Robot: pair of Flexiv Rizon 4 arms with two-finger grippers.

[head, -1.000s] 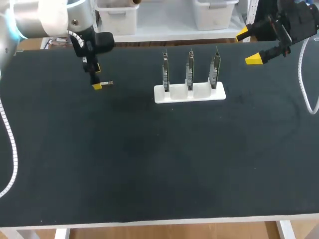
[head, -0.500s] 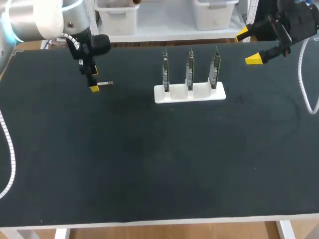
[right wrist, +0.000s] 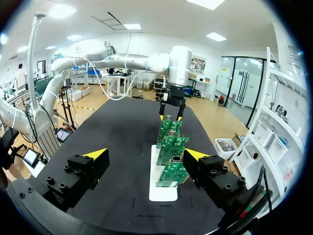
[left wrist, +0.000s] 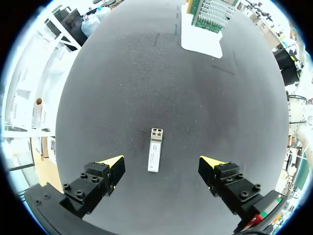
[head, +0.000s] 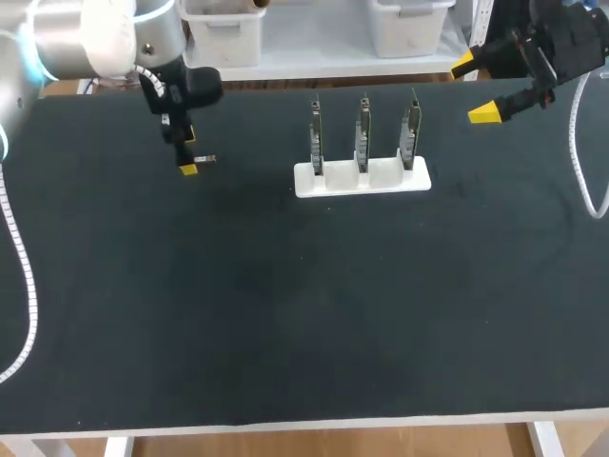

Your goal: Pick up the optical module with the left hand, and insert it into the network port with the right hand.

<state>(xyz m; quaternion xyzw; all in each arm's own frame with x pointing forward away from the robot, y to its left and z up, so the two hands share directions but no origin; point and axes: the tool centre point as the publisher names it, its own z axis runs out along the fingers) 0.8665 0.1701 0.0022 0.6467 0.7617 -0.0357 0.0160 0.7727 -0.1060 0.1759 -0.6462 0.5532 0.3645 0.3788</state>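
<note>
Well, optical module [left wrist: 154, 156], slim silver rect., lying flat

Black table [head: 285, 314], optical module [left wrist: 154, 155], white board stand [head: 362, 178]

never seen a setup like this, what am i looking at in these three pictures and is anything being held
These show a robot with two arms at a black table. One picture looks down from a fixed camera above and behind it; the two round ones come from cameras on the wrists, looking along the fingers. Each arm ends in a two-finger gripper with yellow tips. The left gripper is open, with a small metal optical module lying flat on the table between its fingers, untouched. The right gripper hangs open at the far right, empty. Mid-table stands a white holder with three upright green circuit boards. Nothing is held.
</note>
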